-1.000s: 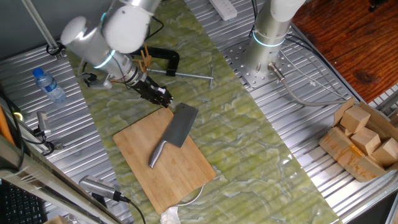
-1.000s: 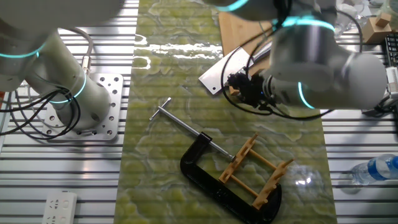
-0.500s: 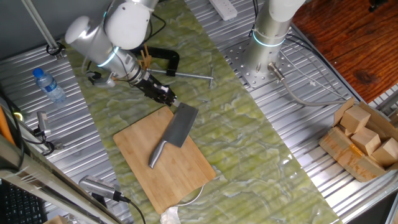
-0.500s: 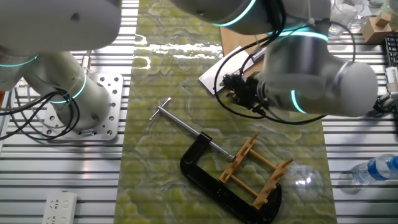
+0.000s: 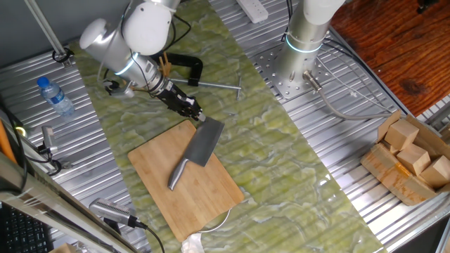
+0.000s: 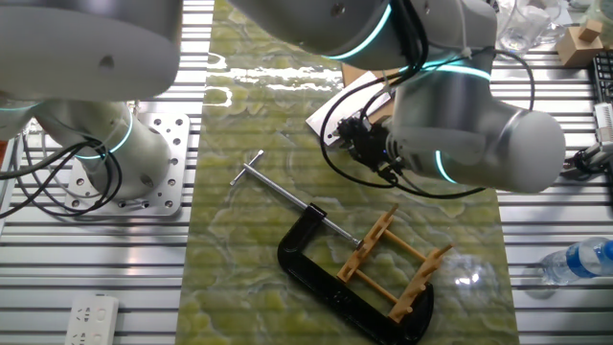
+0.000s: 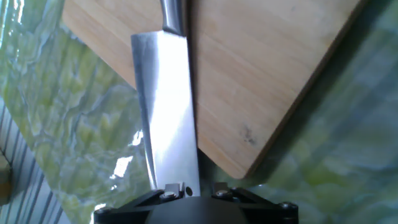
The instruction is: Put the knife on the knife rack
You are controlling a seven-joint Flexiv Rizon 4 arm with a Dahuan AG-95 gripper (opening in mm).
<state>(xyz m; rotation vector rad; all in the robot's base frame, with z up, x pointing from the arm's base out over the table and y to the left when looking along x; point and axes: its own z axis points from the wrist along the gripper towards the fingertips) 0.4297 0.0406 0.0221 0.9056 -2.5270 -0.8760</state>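
Knife [image 5: 199, 145] flat on board [image 5: 211, 190], not lifted; my hand [image 5: 195, 113] at blade tip, grip unclear; rack [image 6: 396, 261] empty, everything left

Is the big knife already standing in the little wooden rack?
No, the knife lies flat on the cutting board, while the wooden rack sits apart beside the black clamp.

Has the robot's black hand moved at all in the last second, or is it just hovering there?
Yes. In one fixed view the hand has crept away from the black C-clamp toward the broad grey steel cleaver on the bamboo cutting board.
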